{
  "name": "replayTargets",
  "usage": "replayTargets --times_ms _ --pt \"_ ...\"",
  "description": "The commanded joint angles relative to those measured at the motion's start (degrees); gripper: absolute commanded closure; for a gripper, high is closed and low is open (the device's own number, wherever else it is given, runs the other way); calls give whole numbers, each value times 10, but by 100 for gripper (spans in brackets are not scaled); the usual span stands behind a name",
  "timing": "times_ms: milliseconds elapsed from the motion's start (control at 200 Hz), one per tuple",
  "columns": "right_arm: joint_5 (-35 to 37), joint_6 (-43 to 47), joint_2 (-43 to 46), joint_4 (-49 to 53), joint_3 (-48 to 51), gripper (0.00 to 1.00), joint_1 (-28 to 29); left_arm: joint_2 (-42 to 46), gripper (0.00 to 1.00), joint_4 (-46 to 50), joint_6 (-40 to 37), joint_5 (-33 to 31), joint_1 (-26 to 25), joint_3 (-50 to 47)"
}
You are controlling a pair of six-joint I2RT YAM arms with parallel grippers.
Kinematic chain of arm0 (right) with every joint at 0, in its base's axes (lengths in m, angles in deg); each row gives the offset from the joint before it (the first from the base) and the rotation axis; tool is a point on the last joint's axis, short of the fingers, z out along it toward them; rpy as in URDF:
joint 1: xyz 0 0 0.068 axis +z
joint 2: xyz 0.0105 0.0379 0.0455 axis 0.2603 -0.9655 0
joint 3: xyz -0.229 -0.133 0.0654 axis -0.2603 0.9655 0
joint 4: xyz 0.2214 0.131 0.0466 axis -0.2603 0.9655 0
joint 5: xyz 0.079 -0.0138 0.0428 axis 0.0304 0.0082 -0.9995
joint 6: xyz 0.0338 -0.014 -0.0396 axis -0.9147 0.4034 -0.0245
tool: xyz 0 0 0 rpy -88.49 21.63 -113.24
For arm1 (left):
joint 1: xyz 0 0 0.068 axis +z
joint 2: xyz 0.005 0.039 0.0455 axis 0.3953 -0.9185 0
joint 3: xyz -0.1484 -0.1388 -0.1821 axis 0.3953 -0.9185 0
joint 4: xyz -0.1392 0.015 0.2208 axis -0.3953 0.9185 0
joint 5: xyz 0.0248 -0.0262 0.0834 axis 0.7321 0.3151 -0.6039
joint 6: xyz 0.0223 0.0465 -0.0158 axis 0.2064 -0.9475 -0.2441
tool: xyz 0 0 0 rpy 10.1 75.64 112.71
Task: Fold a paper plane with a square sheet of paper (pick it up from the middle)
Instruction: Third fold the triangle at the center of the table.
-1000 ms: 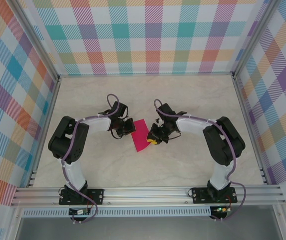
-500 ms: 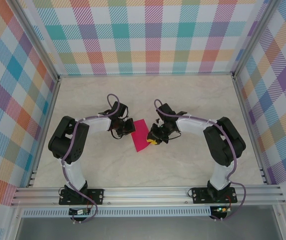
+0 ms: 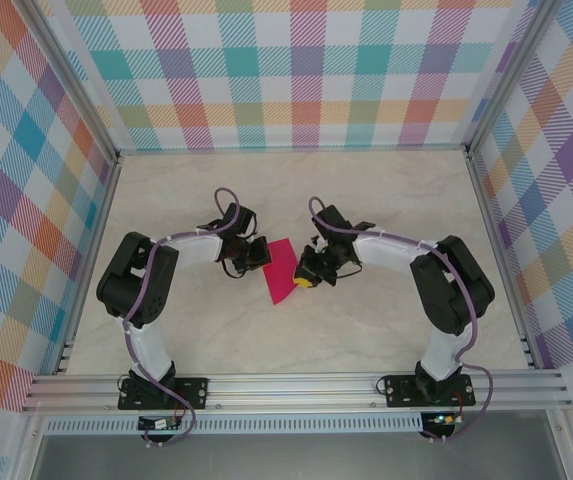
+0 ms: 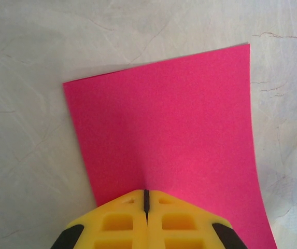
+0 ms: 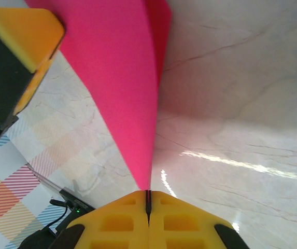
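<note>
I am working over a pale, marble-patterned table. It is walled on three sides by pastel plaid panels, and a metal rail is running along the near edge where my arms are bolted.

The pink sheet of paper is being held at mid-table, between my two claws. Seen from above, its long axis is running from the far side toward the near edge, leaning slightly left. It is narrowing to a point at the near end.

My left claw is pinching one edge of the sheet, with the jaws pressed together on it. My right claw is gripping the opposite side just as tightly. From there the sheet is stretching away with its broad face showing and throwing a pinkish shadow onto the table.
</note>
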Motion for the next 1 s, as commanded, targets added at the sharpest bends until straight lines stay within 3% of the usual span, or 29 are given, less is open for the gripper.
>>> replayTargets --times_ms 0,310,995 --pt "-15 8 -31 -9 -41 93 13 -14 95 8 -5 5 1 -10" --pt "-8 7 -89 -19 -83 92 25 -11 95 13 -5 14 1 -7" --pt "-2 0 -129 -50 -94 92 26 6 94 32 -12 5 1 25"
